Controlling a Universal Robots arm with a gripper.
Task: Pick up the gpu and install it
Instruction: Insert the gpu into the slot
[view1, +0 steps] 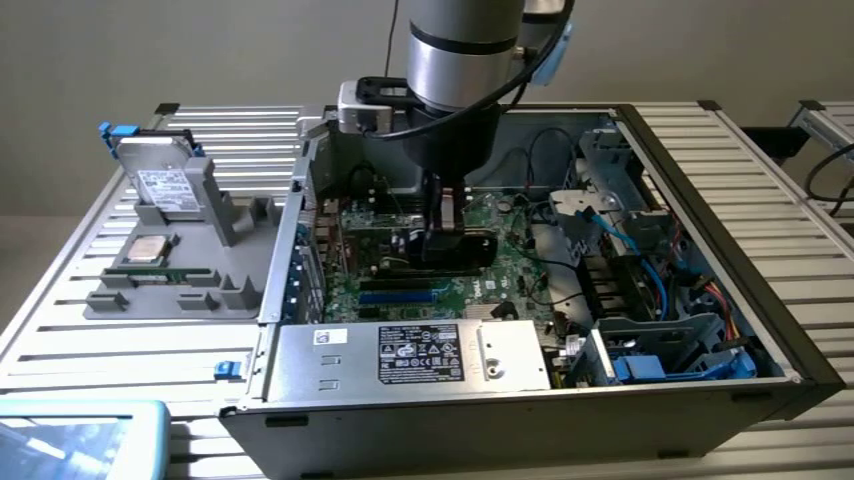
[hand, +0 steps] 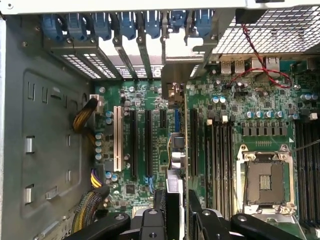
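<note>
My gripper (view1: 447, 228) reaches down into the open computer case (view1: 694, 200) and is shut on the gpu (view1: 454, 250), a dark card held upright just over the green motherboard (view1: 400, 285). In the wrist view the gpu (hand: 175, 160) shows edge-on between my two black fingers (hand: 159, 207), with my gripper (hand: 175, 202) clamped on its top edge. Its metal bracket (hand: 172, 87) sits at the case's rear slot openings. The card lines up between the black expansion slots (hand: 148, 145) and the memory slots (hand: 220, 160). I cannot tell whether it touches a slot.
The empty CPU socket (hand: 265, 182) lies beside the memory slots. Yellow-black cables (hand: 87, 117) run along the case wall. A power supply (view1: 414, 355) fills the case's front. On the exterior view's left a grey tray (view1: 160, 285) holds a hard drive (view1: 167, 190) and a processor (view1: 147, 248).
</note>
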